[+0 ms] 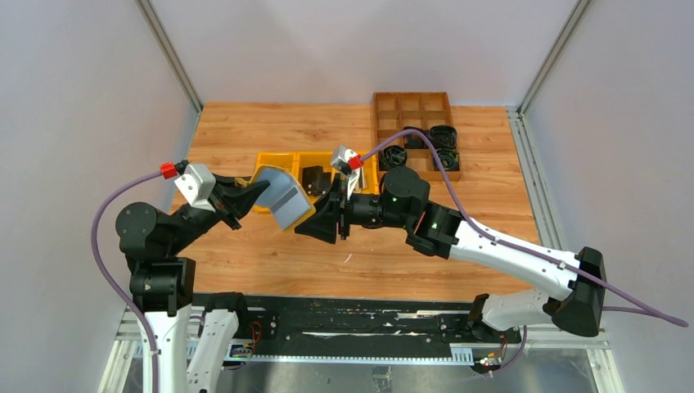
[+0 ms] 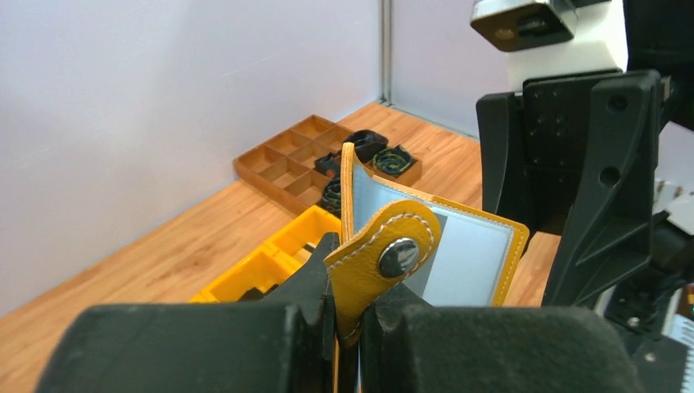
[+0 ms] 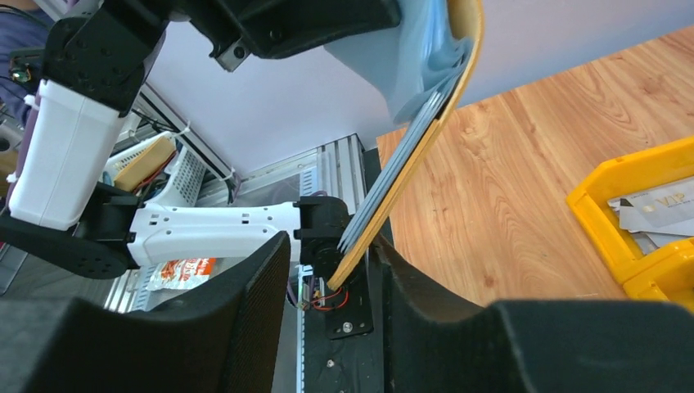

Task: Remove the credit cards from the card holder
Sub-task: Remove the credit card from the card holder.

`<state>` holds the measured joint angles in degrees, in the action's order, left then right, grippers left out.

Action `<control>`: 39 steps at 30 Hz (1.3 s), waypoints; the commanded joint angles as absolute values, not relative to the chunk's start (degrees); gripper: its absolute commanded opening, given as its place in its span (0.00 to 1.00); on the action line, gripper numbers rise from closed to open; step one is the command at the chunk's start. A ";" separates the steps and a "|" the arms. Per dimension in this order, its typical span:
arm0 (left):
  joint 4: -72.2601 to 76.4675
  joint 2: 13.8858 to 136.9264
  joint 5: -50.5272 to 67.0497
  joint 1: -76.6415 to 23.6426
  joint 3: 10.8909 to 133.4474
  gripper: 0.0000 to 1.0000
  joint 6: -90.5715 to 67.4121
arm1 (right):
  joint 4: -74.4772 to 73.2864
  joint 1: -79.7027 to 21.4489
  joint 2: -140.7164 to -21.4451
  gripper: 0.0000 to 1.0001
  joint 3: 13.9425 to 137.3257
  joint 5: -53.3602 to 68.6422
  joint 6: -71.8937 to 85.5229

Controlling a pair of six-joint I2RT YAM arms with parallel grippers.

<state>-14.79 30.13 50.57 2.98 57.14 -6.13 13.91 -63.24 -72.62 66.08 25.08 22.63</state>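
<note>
Wooden worktop [image 1: 245,131] fills the middle of the top view, with white walls around it. Up in the air near the middle is the yellow card holder [image 1: 286,201], partly open. At its left, the left tool [image 1: 255,191] pinches its snap strap [image 2: 398,254] tight. At its right, the right tool [image 1: 315,223] is about a third open, one finger on each side of the holder's lower corner. Grey credit cards [image 3: 405,164] sit inside the holder.

Pale grey walls [image 1: 352,41], wooden tabletop [image 1: 270,262]

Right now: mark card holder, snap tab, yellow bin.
card holder [image 1: 288,203], top external view, on its silver-grey face.
snap tab [image 2: 398,256], left wrist view, on the metal snap.
yellow bin [image 3: 596,217], right wrist view, on its rim.
</note>
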 commanded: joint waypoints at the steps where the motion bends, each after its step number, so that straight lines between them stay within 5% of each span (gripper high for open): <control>1: -11.49 31.56 52.27 3.42 60.63 0.00 -12.89 | 14.99 -62.93 -69.41 0.41 65.17 26.78 21.26; 11: -10.10 33.07 55.78 3.43 62.58 0.00 -20.52 | 13.93 -62.84 -66.88 0.15 64.41 18.41 18.57; 21: -7.47 33.75 57.48 3.41 62.35 0.00 -25.69 | 17.98 -62.93 -65.59 0.08 62.82 15.49 18.29; 35: -8.61 33.29 59.50 3.43 61.65 0.00 -25.59 | 21.52 -62.93 -67.73 0.25 64.23 13.60 21.80; 39: -9.09 33.35 59.25 3.43 61.89 0.00 -24.95 | 20.85 -62.93 -68.50 0.39 64.64 16.85 21.45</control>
<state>-8.88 33.65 58.83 3.27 61.49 -25.78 19.40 -63.24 -67.88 63.24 14.46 21.28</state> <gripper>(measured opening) 0.103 0.336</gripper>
